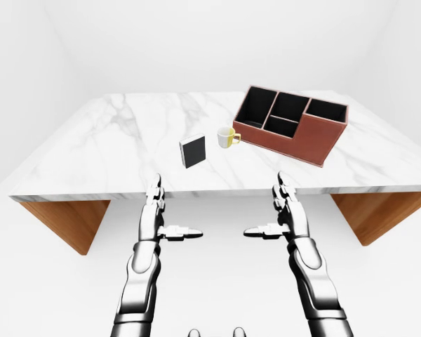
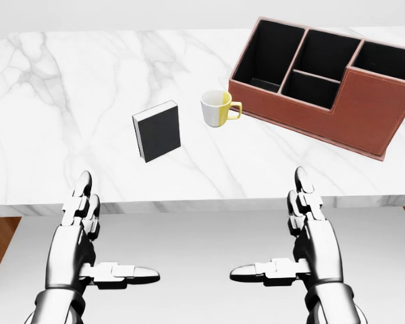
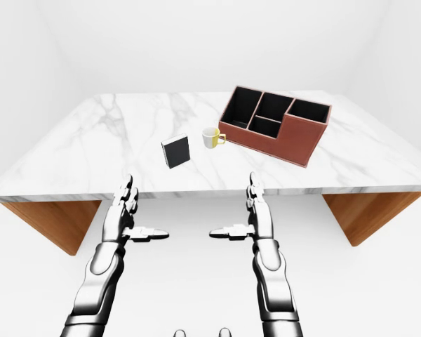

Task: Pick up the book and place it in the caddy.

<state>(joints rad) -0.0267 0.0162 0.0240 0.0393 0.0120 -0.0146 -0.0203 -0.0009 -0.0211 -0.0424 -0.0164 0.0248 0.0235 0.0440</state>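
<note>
A small black book (image 2: 157, 130) stands upright on the marble table (image 2: 67, 88), left of centre in the head view. The brown caddy (image 2: 324, 81) with several black compartments sits at the upper right of the table. My left hand (image 2: 88, 233) and right hand (image 2: 304, 233) are both open and empty, fingers up and thumbs pointing inward. They hang at the table's near edge, apart from the book and the caddy.
A white and yellow mug (image 2: 218, 108) stands between the book and the caddy. The table's near edge (image 2: 202, 204) runs just below my fingertips. Wooden table supports (image 1: 63, 221) show at the left and right in the left-eye view.
</note>
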